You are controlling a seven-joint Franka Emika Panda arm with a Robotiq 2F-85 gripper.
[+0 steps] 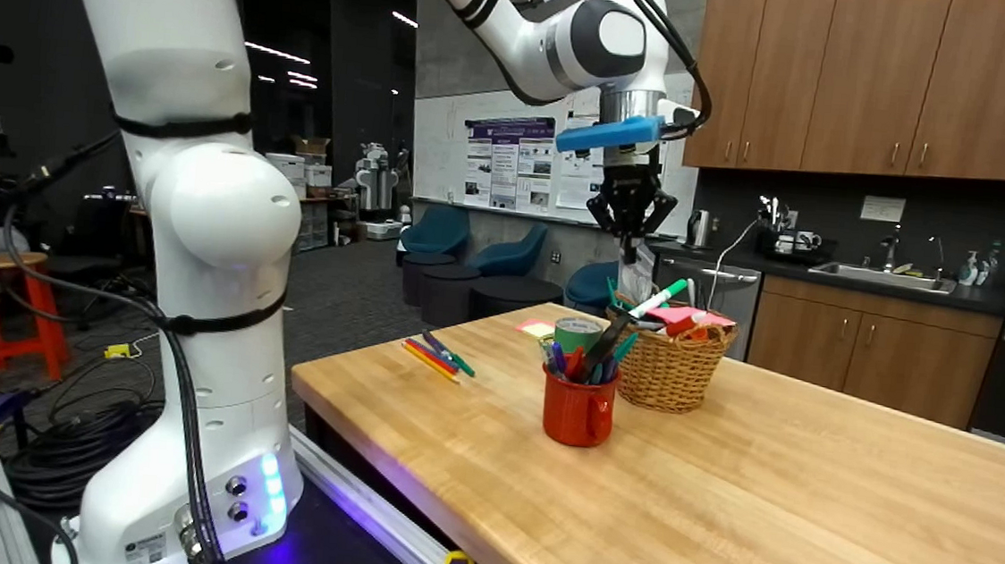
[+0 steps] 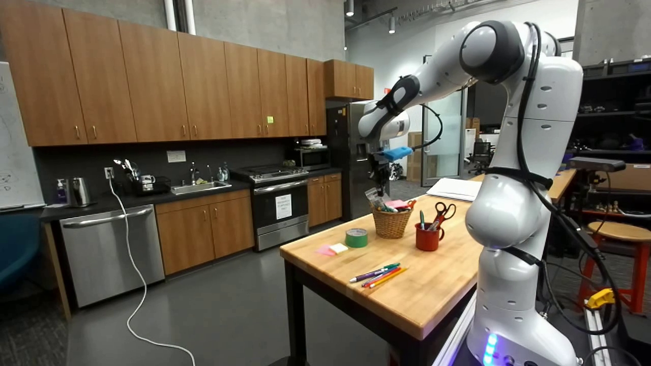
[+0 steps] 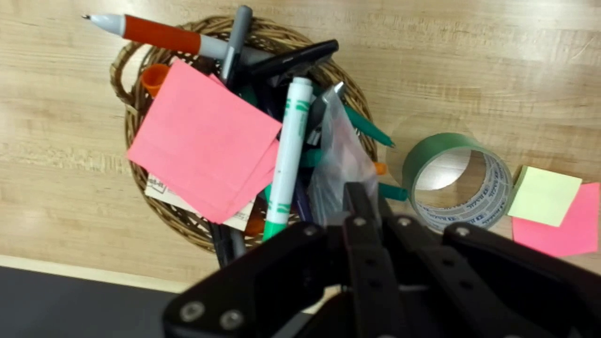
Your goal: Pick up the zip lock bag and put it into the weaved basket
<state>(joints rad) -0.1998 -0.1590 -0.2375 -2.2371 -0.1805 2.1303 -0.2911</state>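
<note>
In both exterior views you've got wood upper cabinets [image 2: 152, 86] over a dark backsplash [image 2: 254, 151], black counter [image 1: 981, 300], steel sink [image 2: 201, 189]. In an exterior view your kitchen run goes dishwasher [image 2: 104, 249], base cabinets [image 2: 185, 241], oven range [image 2: 267, 203], fridge [image 2: 353, 168]; concrete wall [image 2: 264, 23] above, smooth gray floor [image 2: 229, 300] in front. Glass door [image 2: 446, 137] past the fridge. Also in an exterior view: whiteboard [image 1: 439, 156] with posters [image 1: 507, 161], teal chairs [image 1: 437, 230] and round dark ottomans [image 1: 449, 296] below it, gray carpet [image 1: 341, 287]. Bright light strips [image 1: 278, 53] in the dark area beside it, mostly too dim to read. Your table [image 1: 809, 494]: wood top, dark legs [image 2: 296, 310]. Stool [image 2: 623, 231] with red-orange legs, well apart from it.
</note>
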